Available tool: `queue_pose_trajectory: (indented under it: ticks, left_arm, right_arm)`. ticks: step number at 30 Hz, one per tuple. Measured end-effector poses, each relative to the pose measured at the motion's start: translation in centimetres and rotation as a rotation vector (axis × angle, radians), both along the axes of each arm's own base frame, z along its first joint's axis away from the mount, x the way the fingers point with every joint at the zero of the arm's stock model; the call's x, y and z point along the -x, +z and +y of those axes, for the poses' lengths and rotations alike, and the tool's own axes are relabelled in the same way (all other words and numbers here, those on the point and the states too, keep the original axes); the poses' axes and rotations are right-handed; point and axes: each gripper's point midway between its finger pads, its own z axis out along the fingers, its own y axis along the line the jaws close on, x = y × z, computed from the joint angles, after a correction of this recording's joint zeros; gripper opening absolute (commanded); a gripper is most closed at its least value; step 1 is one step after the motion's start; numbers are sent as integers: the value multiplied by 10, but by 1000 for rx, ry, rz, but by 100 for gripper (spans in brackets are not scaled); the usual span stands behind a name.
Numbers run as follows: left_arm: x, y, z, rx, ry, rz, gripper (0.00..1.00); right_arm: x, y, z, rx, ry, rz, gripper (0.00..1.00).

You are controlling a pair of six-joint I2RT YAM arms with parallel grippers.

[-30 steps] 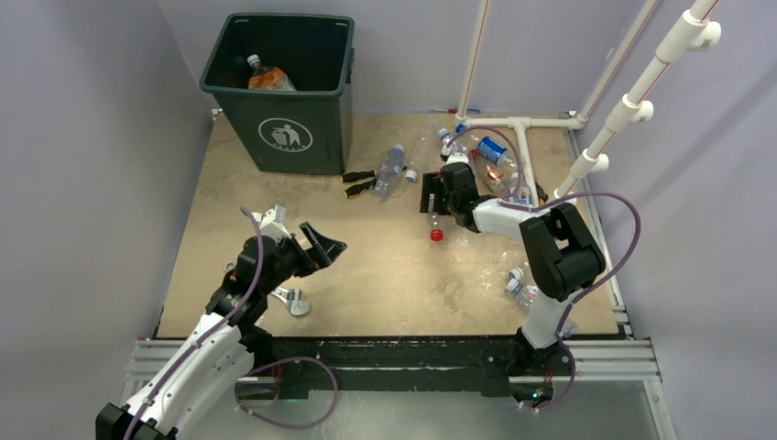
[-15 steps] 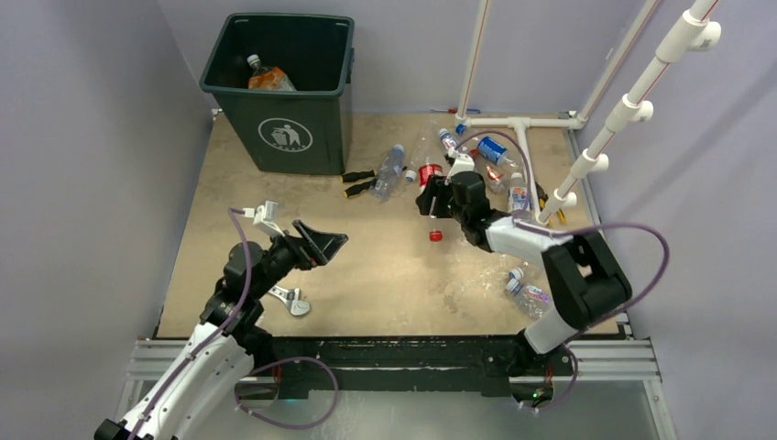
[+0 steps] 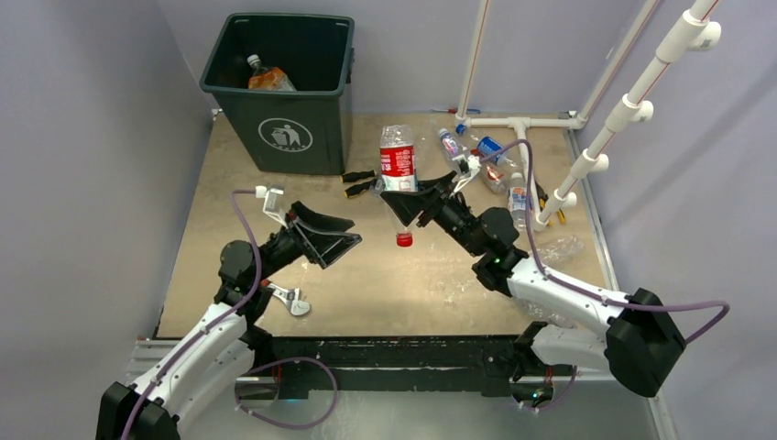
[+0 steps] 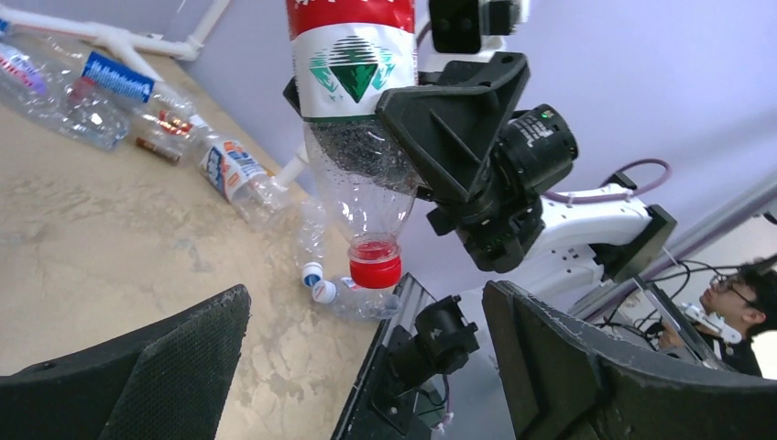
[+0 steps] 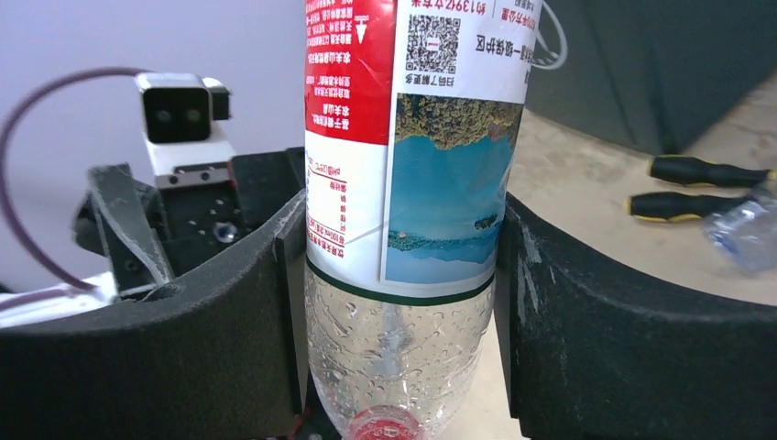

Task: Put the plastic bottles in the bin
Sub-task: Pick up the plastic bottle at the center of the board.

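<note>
At the back left of the desk (image 3: pixel 229 183) the bin (image 3: pixel 307 142) is seen, one bottle (image 3: pixel 266 80) inside; the left claw (image 3: pixel 346 236) is spread wide and empty, faced toward the red-labelled bottle (image 3: pixel 398 158). That bottle is gripped cap-down, clear of the desk, by the right claw (image 3: pixel 414 198). A handover is judged to be the step in hand: the bottle must be brought into the left claw and clamped there before release.
</note>
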Motion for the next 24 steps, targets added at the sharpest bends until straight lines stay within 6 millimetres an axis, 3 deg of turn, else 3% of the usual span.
queue_pose_trajectory:
  ticks: [9,17,24]
  left_arm:
    - [20,34,-2,77,-77,-154,99]
    - [29,28,-14,69,-173,-151,96]
    - [43,30,-21,70,-231,-168,94]
  right_arm:
    - [28,40,10,-238,132,-28,59]
    - [42,42,33,-307,251,1,59]
    - [55,67,40,-393,326,-32,59]
